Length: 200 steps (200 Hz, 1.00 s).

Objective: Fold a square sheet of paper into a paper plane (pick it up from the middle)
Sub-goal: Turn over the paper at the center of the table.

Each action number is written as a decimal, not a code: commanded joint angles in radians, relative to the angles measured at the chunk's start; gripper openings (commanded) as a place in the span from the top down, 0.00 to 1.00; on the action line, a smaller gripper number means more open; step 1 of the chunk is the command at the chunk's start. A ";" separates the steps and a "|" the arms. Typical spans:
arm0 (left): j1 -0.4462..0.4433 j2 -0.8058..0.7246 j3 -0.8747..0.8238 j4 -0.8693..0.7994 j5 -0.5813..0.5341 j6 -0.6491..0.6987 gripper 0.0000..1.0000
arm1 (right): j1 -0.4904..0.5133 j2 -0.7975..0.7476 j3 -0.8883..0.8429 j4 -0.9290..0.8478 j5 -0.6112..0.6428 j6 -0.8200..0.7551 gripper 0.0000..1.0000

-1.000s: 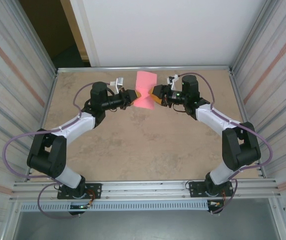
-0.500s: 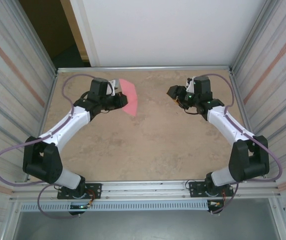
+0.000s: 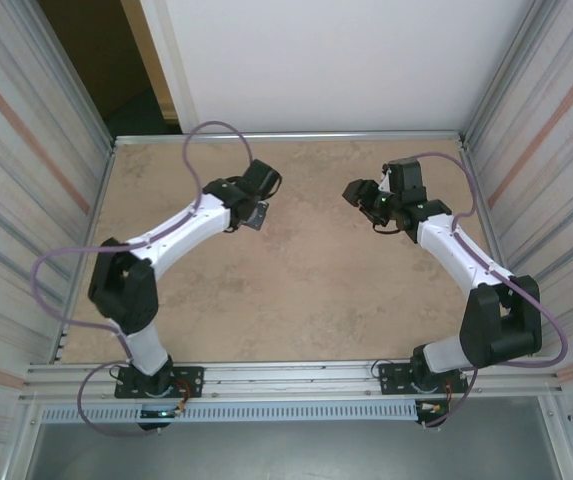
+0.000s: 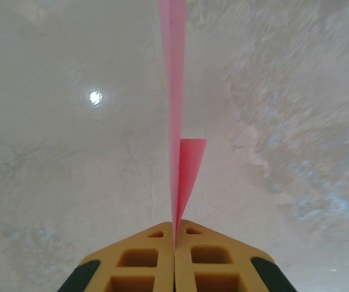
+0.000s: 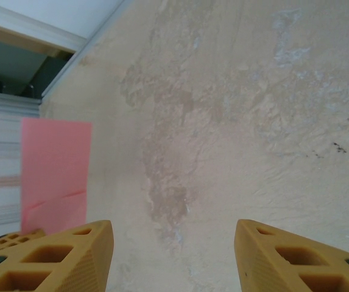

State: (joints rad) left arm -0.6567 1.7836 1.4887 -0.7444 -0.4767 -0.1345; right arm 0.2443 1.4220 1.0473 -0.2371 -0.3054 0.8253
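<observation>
Here's the left claw pinching the folded square sheet of paper by one thin edge above the worktop. The right claw gapes empty alongside. With so slim a grip the paper could slip, or its crease spring open.

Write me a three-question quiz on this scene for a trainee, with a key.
1. True or false: the left gripper is shut on the pink paper.
2. Pick one. The right gripper is: A) shut on the pink paper; B) open, with bare table between its fingers; C) shut on nothing.
3. Short answer: in the left wrist view, is the pink paper seen flat-on or edge-on?

Key: 1 true; 2 B; 3 edge-on, a thin strip running up from the closed fingertips.
</observation>
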 commanded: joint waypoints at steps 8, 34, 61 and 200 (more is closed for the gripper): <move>-0.052 0.100 0.078 -0.085 -0.072 -0.002 0.90 | -0.014 -0.044 -0.025 -0.033 0.053 -0.009 0.45; -0.071 0.165 0.117 -0.094 0.087 -0.054 0.86 | -0.024 -0.044 -0.046 -0.023 0.043 0.010 0.45; -0.067 0.196 0.134 -0.074 0.305 -0.112 0.75 | -0.026 -0.034 -0.061 -0.015 0.040 0.024 0.45; 0.424 -0.156 -0.444 0.443 0.919 -0.517 0.47 | 0.321 0.419 0.226 0.022 -0.061 0.011 0.57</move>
State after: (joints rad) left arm -0.2787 1.6989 1.1034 -0.3416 0.4171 -0.5842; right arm 0.4870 1.7390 1.1816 -0.2317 -0.3195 0.8284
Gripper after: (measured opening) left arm 0.527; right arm 0.445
